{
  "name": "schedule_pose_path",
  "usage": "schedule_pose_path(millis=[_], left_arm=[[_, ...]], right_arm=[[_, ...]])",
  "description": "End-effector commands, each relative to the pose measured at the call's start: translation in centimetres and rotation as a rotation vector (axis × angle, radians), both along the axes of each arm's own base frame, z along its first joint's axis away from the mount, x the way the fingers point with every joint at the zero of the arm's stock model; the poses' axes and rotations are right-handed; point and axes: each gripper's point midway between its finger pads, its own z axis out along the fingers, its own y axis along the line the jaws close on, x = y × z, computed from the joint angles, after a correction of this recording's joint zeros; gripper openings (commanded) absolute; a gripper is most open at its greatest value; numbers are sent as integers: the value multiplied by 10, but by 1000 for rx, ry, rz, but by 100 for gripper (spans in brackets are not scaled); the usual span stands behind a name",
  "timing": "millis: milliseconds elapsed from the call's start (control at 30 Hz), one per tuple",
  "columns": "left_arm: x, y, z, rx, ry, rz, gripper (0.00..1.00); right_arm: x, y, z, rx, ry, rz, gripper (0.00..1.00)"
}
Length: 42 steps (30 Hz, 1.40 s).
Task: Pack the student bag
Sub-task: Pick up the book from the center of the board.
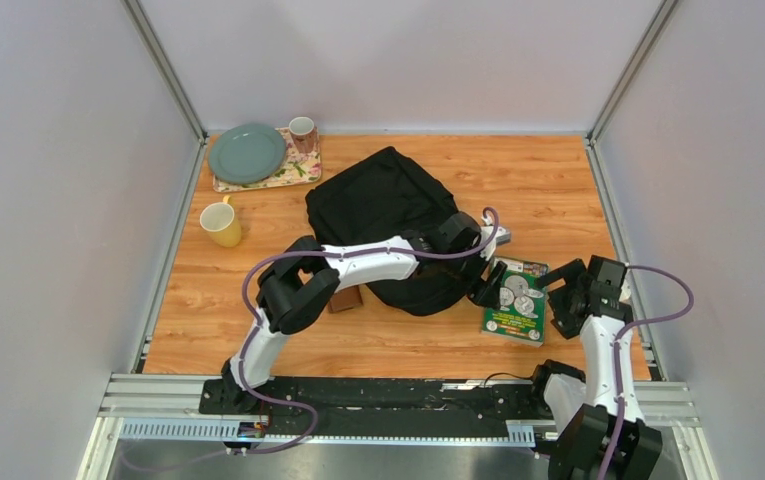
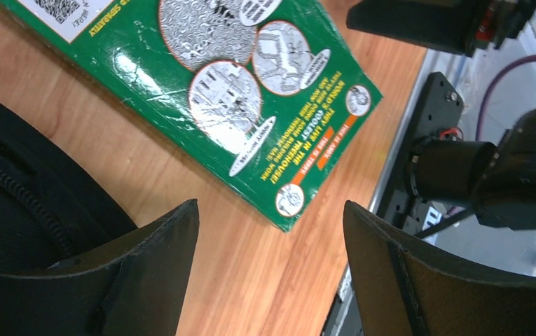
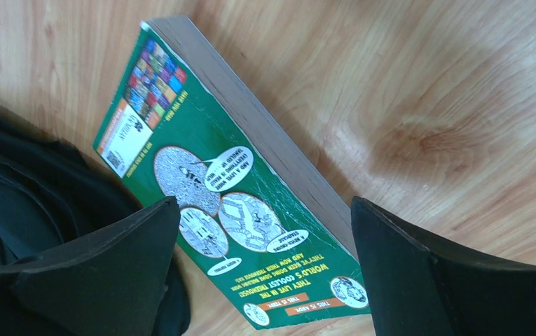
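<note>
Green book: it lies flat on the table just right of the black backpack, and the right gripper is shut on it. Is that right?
Not entirely. The right gripper is open, its jaws wide apart over the green book, as the right wrist view shows. The book does lie flat on the table just right of the student bag.

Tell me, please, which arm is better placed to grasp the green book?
Probably the right: its open pincer hangs over the green book, while the left arm stretches across the student bag.
</note>
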Motion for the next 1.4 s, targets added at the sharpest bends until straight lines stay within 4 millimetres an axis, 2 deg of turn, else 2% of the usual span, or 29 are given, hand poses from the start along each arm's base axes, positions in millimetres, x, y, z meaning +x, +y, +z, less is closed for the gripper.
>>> schedule_pose_path(millis=[0, 133, 200, 367, 500, 533, 633, 833, 967, 1033, 1233, 1367], left_arm=[[4, -8, -23, 38, 48, 33, 83], [4, -14, -35, 54, 77, 28, 83], [4, -14, -48, 81, 95, 28, 83], [-3, -20, -54, 65, 151, 5, 83], [-7, -26, -48, 28, 167, -19, 83], [-8, -27, -46, 20, 171, -27, 82], [-8, -31, -37, -8, 170, -43, 77], [-5, -36, -30, -17, 151, -59, 73], [-4, -38, -28, -29, 146, -64, 70], [-6, -40, -28, -32, 153, -75, 68], [-8, -39, -25, -38, 158, -87, 63], [-6, -38, -22, -42, 146, -85, 61]], right_arm=[[6, 8, -6, 37, -30, 47, 95], [5, 11, -17, 53, -2, 63, 94], [6, 15, -19, 74, -3, 84, 94], [6, 24, -25, 118, 0, 116, 88], [7, 43, -21, 205, -61, 156, 76], [8, 46, -20, 229, -74, 153, 69], [8, 58, -12, 279, -128, 176, 60], [7, 68, 12, 287, -223, 246, 48], [7, 73, 17, 298, -270, 263, 41], [7, 79, 15, 330, -288, 281, 35], [4, 83, 8, 349, -245, 326, 39], [5, 80, 6, 340, -226, 320, 35]])
